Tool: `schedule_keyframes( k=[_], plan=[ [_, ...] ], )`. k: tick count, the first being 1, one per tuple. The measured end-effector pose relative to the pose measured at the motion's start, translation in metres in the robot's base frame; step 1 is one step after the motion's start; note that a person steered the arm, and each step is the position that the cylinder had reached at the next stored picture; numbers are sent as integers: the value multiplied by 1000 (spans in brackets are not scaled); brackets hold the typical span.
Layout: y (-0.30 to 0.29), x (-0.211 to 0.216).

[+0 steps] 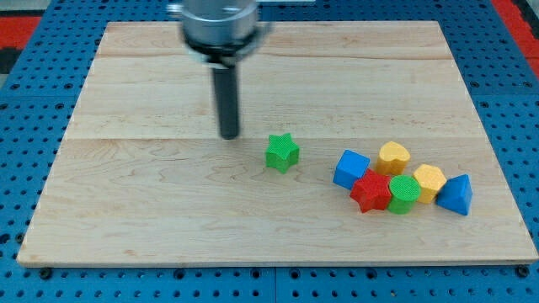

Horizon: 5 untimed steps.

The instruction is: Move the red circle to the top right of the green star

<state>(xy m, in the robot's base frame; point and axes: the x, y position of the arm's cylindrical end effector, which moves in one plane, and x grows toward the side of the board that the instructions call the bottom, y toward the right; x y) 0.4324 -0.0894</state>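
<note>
The green star [282,152] sits alone near the middle of the wooden board [152,210]. My tip [229,135] rests on the board just left of the star and slightly above it, a short gap away and not touching. The only red block [370,192] in view lies in a cluster to the star's lower right; its outline looks more like a star than a circle. It is pressed between a blue block [351,168] and a green round block [404,194].
The cluster also holds a yellow block [393,157] at its top, a yellow hexagon-like block [429,182] and a blue triangle [456,195] at its right end. A blue pegboard surface [34,76] surrounds the board.
</note>
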Motion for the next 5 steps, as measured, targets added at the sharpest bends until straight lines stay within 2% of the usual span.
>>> schedule_keyframes(
  k=[1, 2, 3, 4, 5],
  plan=[
    [44, 13],
    [161, 21],
    [98, -42],
    [135, -147],
    [109, -237]
  ],
)
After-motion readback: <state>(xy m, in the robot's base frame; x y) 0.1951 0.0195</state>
